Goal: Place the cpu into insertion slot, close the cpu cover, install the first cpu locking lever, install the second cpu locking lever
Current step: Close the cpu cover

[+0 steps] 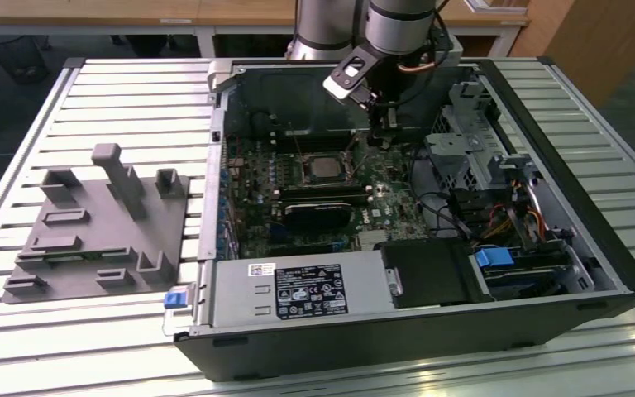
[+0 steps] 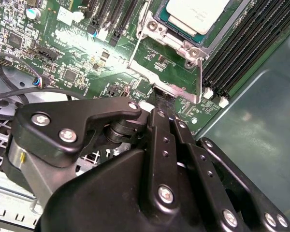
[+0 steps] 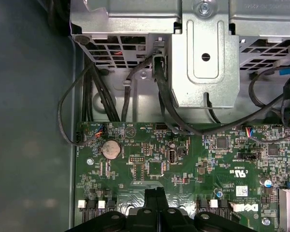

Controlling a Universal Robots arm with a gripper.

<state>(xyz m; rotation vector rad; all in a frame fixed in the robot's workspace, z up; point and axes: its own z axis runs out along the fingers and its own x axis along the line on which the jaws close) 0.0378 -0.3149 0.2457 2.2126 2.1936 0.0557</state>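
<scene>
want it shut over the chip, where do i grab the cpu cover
Pinch the cpu cover by its free edge bar, the side farthest from the cpu, coming from above. It is swung open with a cut-out centre, so probably only that thin rim offers grip.

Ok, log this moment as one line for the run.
cpu: seated | cpu cover: looks down around it | gripper: shut, tips at the cover's edge

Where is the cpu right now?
The cpu sits in the insertion slot mid-motherboard in the exterior view, just beyond the black block, with the gripper to the exterior view's right of it.
</scene>
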